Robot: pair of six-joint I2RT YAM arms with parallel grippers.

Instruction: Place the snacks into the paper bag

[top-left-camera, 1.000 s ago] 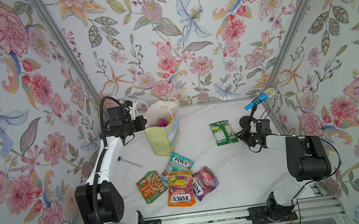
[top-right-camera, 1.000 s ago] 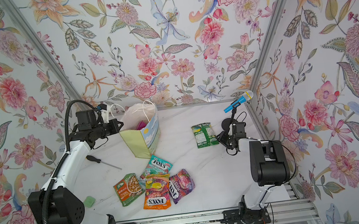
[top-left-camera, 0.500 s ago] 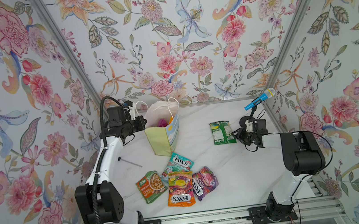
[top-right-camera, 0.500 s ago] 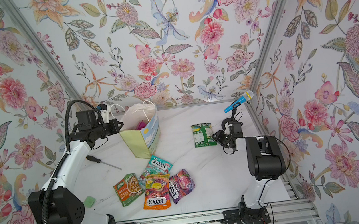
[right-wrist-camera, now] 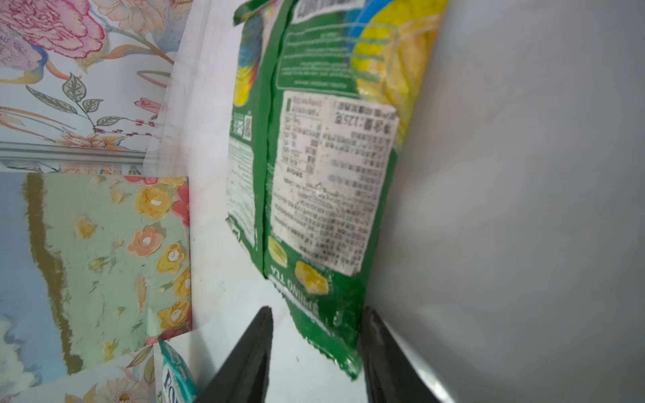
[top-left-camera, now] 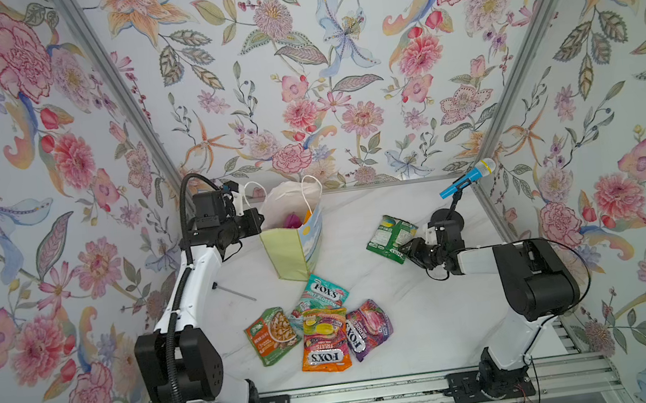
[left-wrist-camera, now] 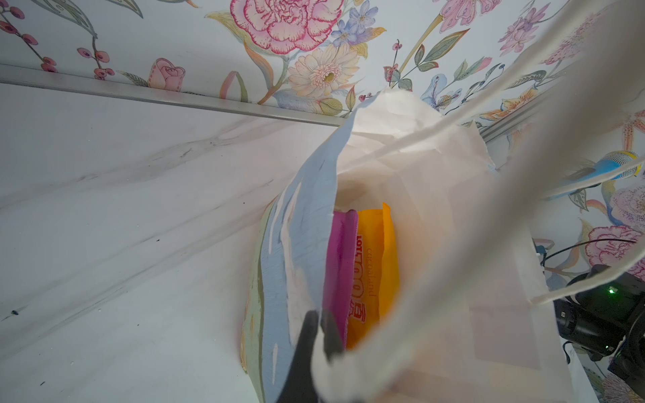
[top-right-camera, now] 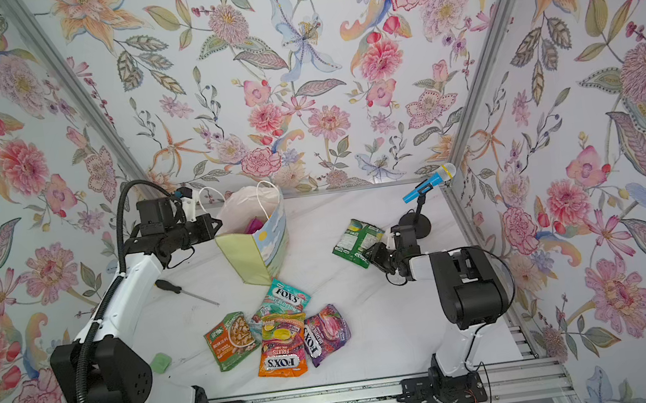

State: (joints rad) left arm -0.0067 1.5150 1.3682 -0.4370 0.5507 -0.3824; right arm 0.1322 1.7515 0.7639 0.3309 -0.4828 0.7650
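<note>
Pinch of left hand (left-wrist-camera: 318,317) on paper bag (top-left-camera: 286,253) rim — right hand (right-wrist-camera: 316,310) spread astride green packet (right-wrist-camera: 314,157) corner; other packets (top-left-camera: 323,338) heaped on tabletop (top-left-camera: 432,323).

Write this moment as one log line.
left gripper: shut on painted paper gift bag; right gripper: open around green plastic packet end; inside bag: purple packet, yellow packet

Left arm raised, left tool (top-left-camera: 260,222) pinched tight, right arm low (elbow folded), right tool (top-left-camera: 404,249) parted.

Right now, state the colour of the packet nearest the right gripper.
Green packet; right wrist view shows it best.
</note>
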